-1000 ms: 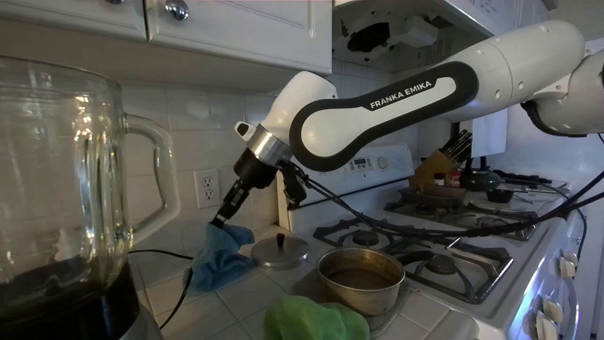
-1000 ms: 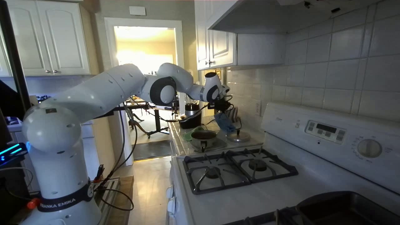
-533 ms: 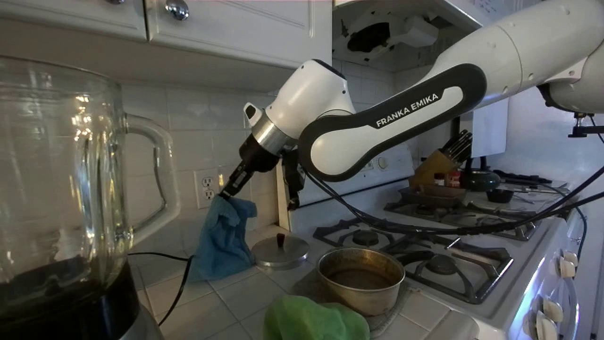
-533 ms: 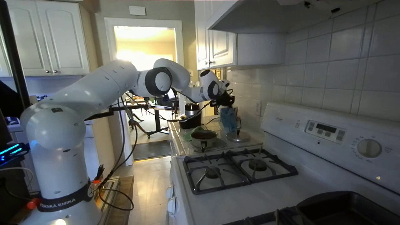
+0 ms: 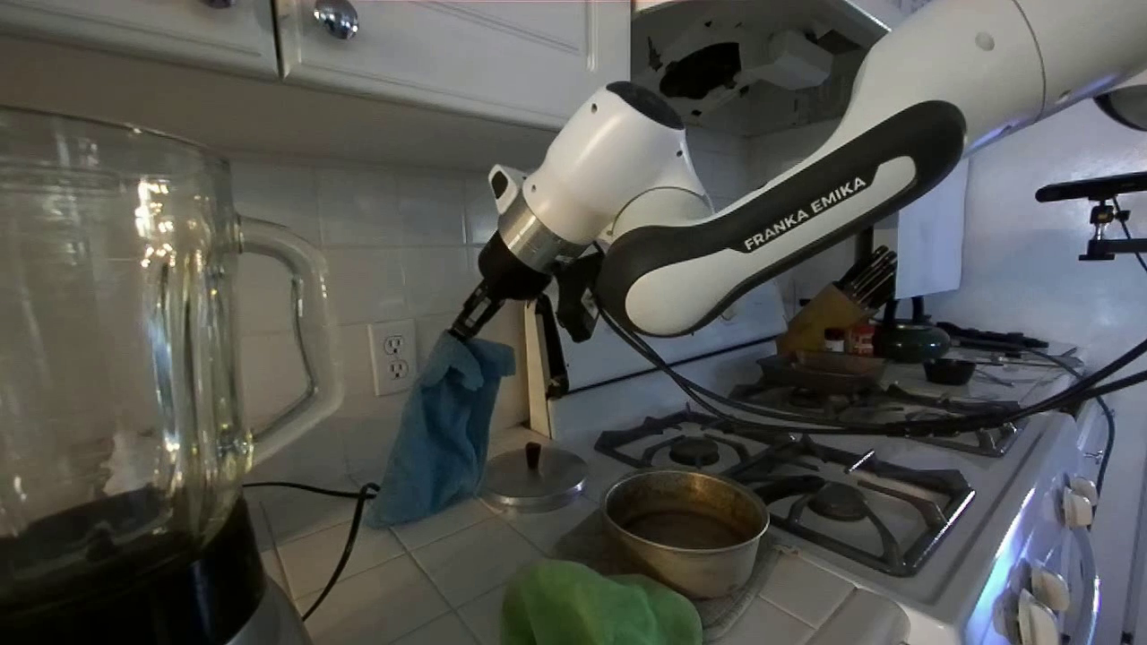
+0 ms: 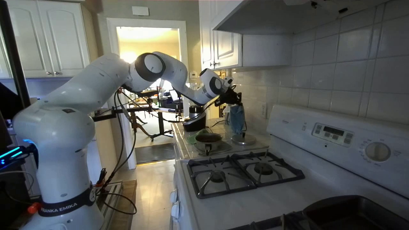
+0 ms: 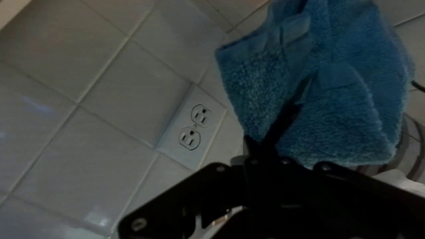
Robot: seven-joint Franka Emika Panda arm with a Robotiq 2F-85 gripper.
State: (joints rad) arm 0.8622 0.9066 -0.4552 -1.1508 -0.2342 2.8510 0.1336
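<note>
claw [image 5: 461,334]: closed on the top of the blue cloth [image 5: 439,439], slanting downward
blue cloth: hanging over the counter [image 5: 448,557] by the tiled wall [image 5: 394,287]
lid [image 5: 530,481]: on the counter, beside the pot [image 5: 681,557]
green cloth [image 5: 596,609]: near the pot

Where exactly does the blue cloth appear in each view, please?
In an exterior view: blue cloth, lower half, left of centre.
In an exterior view: blue cloth, just right of centre.
Wrist view: blue cloth, upper right.
Shared landmark: wall outlet, visible in all three.
</note>
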